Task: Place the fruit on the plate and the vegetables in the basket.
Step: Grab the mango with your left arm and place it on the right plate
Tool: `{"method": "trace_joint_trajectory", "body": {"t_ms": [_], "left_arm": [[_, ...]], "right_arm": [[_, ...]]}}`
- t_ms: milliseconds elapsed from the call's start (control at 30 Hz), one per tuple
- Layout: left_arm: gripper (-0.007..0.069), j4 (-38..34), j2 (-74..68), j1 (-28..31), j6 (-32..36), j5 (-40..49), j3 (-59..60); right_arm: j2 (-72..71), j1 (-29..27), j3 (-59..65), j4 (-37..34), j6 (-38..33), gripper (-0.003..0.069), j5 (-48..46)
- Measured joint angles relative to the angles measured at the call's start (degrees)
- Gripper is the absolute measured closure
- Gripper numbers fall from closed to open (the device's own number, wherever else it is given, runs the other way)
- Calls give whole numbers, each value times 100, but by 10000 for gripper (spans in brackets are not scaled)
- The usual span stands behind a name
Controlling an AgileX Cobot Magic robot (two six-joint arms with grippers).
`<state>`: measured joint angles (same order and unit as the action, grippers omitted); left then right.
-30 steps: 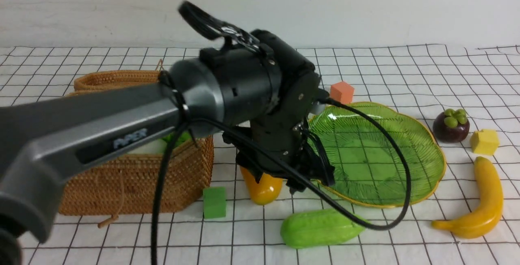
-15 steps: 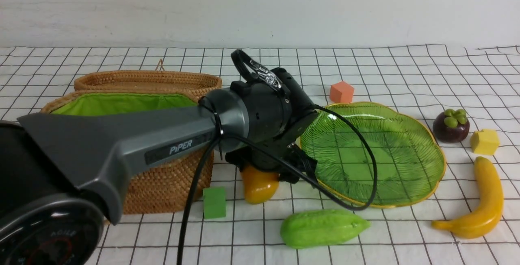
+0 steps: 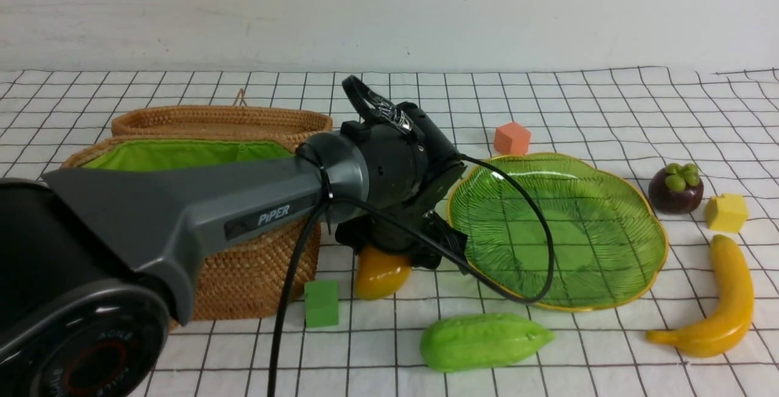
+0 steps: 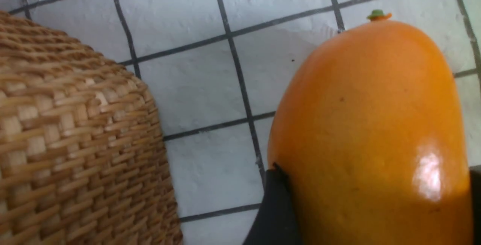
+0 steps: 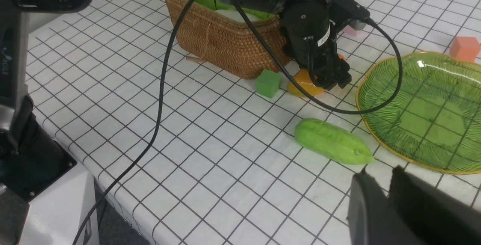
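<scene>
Left wrist view is showing the left gripper straddling the mango. One dark finger is lying against the fruit's flank and the other is peeking in at its opposite side, so the jaws are standing wide around it. Whether they are actually squeezing it I cannot tell. The mango is resting on the checked cloth, between the basket and the plate, not on the plate. A green cube is sitting near the basket's front corner, and the gourd is lying on the cloth in front of the plate. Inside the basket a white vegetable is showing against the green lining. Beyond the plate's far rim an orange cube is sitting. The mangosteen, a yellow cube and the banana are lying to the plate's right. The right gripper is hovering above the cloth near the gourd, its fingers drawn almost together with nothing between them.
</scene>
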<state>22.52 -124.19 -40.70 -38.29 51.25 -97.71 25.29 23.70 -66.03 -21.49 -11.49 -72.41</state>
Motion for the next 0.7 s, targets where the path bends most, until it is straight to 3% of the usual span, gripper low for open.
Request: {"method": "trace_joint_trajectory", "body": {"t_ms": [500, 600, 700], "left_arm": [[75, -410, 133, -56, 559, 438, -810], [75, -560, 291, -173, 1101, 220, -1204], [75, -953, 335, -468, 2104, -630, -1351]], "right_arm": [[-51, 0, 0, 26, 0, 545, 0], [-51, 0, 0, 532, 178, 540, 0], [-51, 0, 0, 1547, 985, 537, 0]]}}
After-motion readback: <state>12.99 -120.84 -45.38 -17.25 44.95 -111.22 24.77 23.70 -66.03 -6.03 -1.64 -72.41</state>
